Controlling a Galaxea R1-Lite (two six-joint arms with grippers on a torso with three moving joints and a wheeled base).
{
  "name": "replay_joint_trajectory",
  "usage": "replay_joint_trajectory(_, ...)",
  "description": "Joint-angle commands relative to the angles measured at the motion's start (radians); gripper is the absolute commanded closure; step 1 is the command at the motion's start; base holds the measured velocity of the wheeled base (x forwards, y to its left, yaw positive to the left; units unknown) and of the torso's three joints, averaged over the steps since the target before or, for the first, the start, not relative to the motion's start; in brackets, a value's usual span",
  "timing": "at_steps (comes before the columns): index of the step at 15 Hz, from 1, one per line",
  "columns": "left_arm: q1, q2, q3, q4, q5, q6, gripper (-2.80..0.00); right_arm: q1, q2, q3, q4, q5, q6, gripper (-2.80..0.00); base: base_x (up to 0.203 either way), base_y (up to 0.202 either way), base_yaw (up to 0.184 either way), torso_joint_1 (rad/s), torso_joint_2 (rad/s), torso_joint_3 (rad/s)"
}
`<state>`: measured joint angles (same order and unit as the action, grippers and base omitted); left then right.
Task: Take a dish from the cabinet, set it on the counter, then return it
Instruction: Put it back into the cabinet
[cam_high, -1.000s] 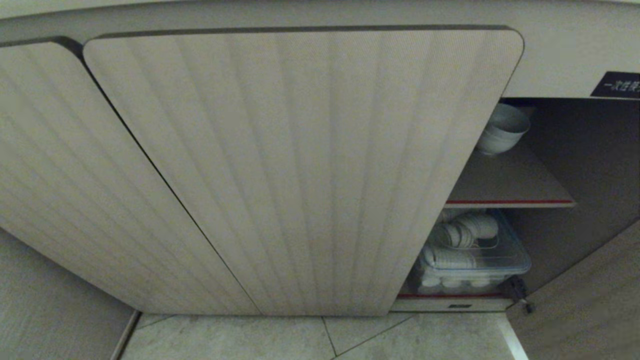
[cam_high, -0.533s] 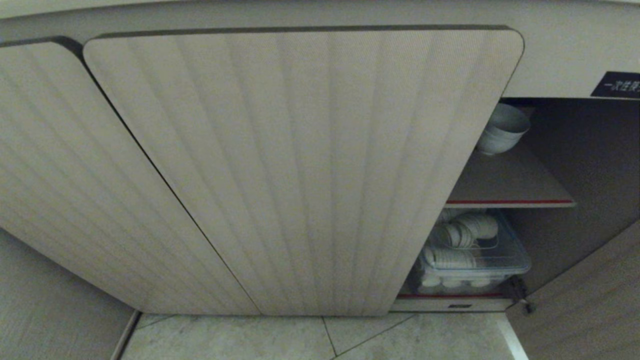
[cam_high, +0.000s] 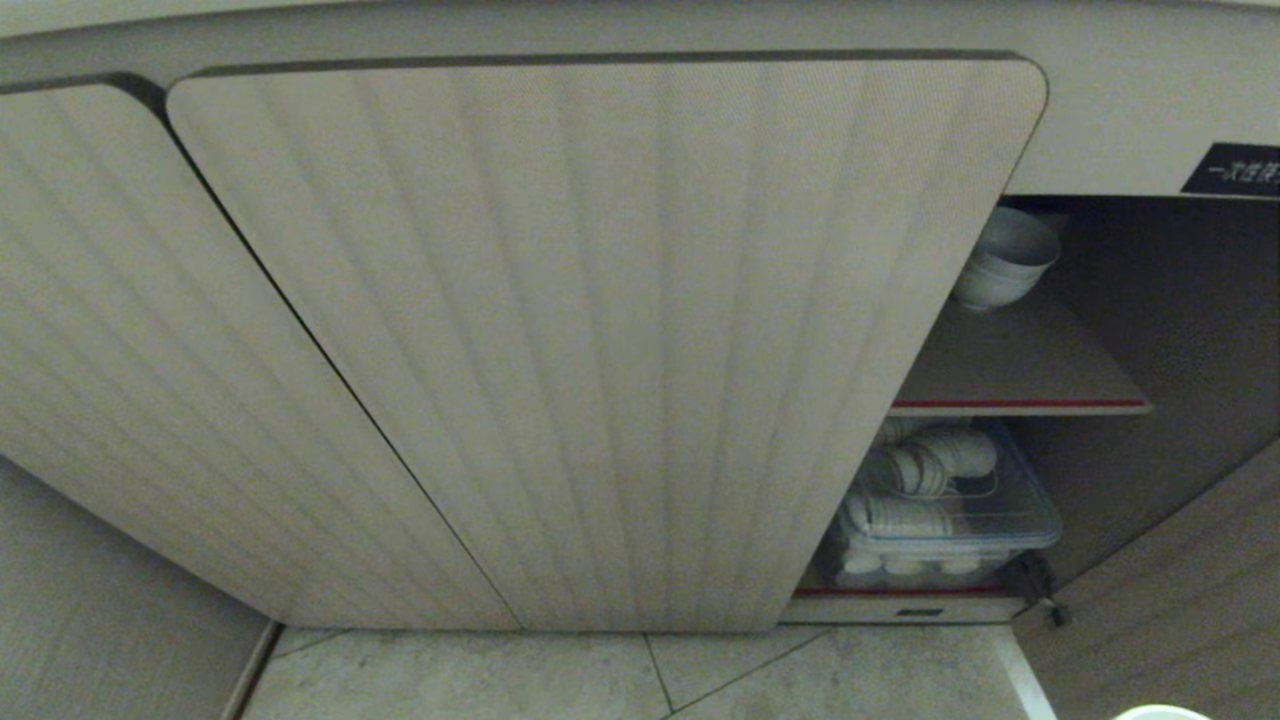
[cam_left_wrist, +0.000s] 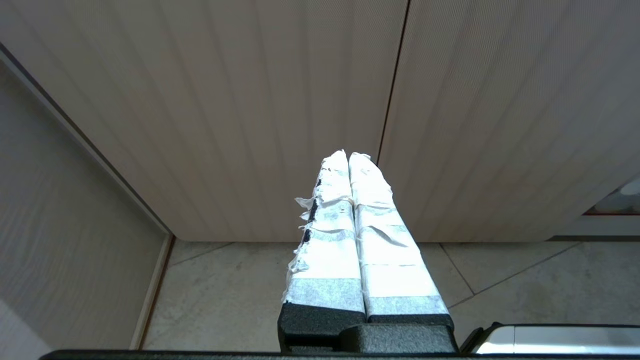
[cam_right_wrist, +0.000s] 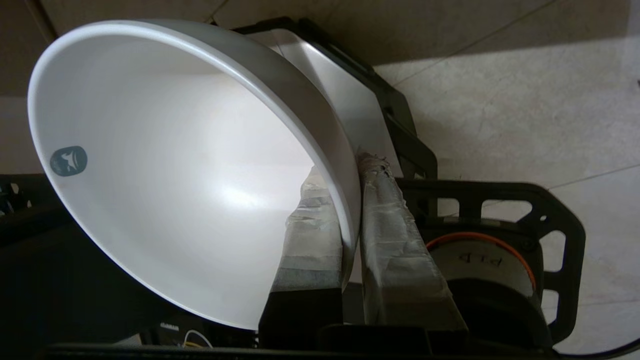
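upper shelf (cam_high: 1010, 370): white bowl stack (cam_high: 1003, 262) at back. lower shelf (cam_high: 900, 606): clear bin (cam_high: 1010, 535), probably crockery inside.

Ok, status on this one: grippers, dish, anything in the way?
Right gripper shut on dish rim. Left gripper shut, empty, facing closed doors. Nested bowls on upper shelf. Nothing seen blocking.

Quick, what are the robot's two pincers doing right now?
Left pincer: closed, holding nothing.
Right pincer: closed on the rim of the bowl.
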<state>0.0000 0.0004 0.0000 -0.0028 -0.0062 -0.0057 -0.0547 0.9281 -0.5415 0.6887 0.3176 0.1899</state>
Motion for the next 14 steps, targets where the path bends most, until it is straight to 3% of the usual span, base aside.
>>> replay_joint_trajectory(1, 0.0, 0.0, 0.0, 0.0, 0.0, 0.0, 0.0, -0.002, 0.026, -0.001, -0.022, 0.002, 0.002, 0.0, 0.0, 0.0, 0.0, 0.0, 0.0, 0.0)
replay_joint_trajectory(10, 0.0, 0.0, 0.0, 0.0, 0.0, 0.0, 0.0, -0.002, 0.174, -0.025, -0.124, 0.001, 0.008, 0.0, 0.0, 0.0, 0.0, 0.0, 0.0, 0.0)
replay_joint_trajectory(14, 0.0, 0.0, 0.0, 0.0, 0.0, 0.0, 0.0, -0.001, 0.27, -0.075, -0.184, 0.005, 0.092, 0.0, 0.0, 0.0, 0.0, 0.0, 0.0, 0.0)
